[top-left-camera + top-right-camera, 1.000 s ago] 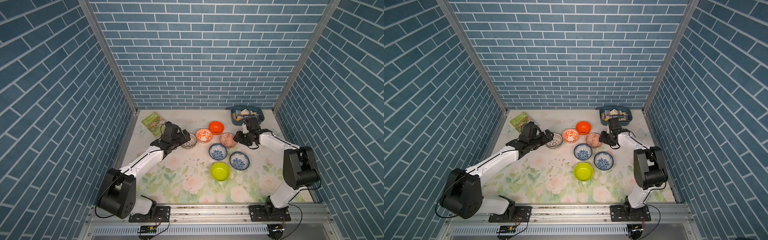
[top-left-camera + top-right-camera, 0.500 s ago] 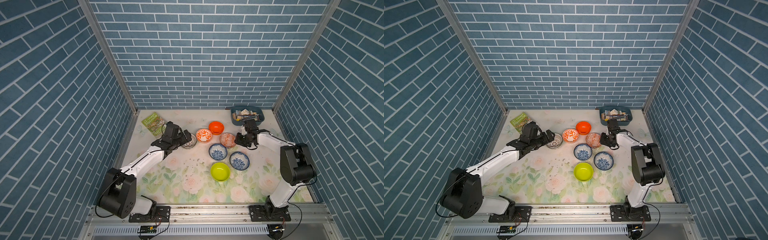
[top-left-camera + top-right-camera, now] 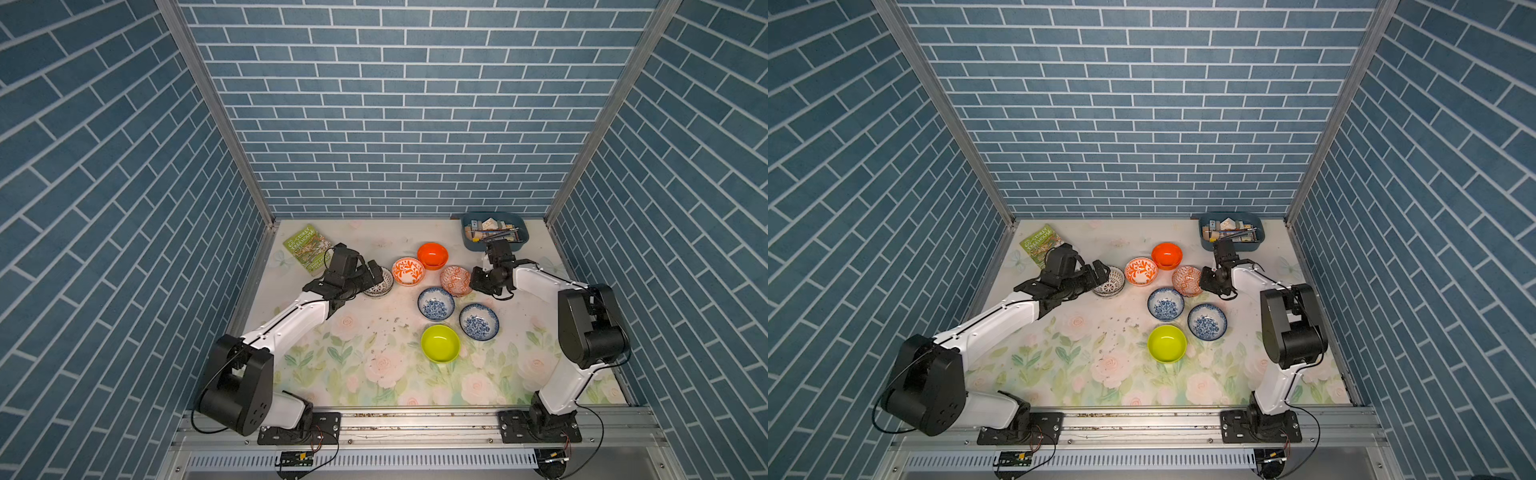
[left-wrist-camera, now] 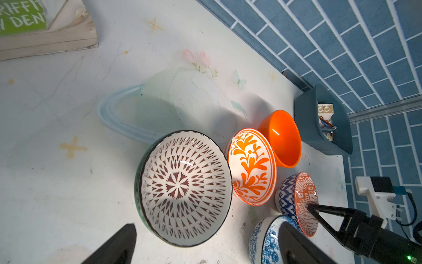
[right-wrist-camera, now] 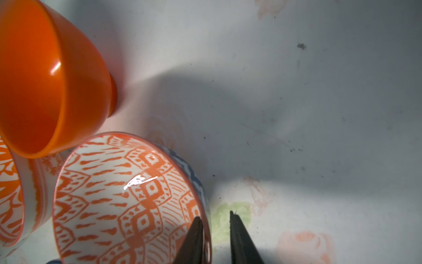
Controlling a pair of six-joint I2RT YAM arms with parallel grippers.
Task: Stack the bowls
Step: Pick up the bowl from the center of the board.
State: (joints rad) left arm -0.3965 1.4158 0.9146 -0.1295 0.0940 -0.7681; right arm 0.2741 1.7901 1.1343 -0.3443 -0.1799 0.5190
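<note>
Blue brick-patterned walls close in a floral tablecloth (image 3: pixel 374 374), with the bowls clustered toward the back. The left arm stretches low from its base at the near edge, its forearm slanting forward to the black-and-white lattice bowl (image 3: pixel 384 286). The left gripper (image 4: pixel 206 228) is spread wide, one finger on either side of that bowl and clear of it.

The right arm rises from its base, folds at the elbow and reaches forward and inward, its wrist just in front of the blue-grey tray (image 3: pixel 524 240). The right gripper (image 5: pixel 214 217) stands narrow astride the rim of the orange geometric bowl (image 5: pixel 127 196) — one finger inside, one outside. A sliver of cloth shows beside the outer finger, so it is not pinching the rim.

The plain orange bowl (image 3: pixel 432 255) sits just behind the geometric one, and the leaf-patterned orange bowl (image 3: pixel 408 271) sits between it and the lattice bowl. Nearer the front stand two blue floral bowls (image 3: pixel 436 304) (image 3: pixel 478 321) and the lime green bowl (image 3: pixel 440 344) — each alone on the cloth. A green book (image 3: pixel 305 248) lies at the back left.
</note>
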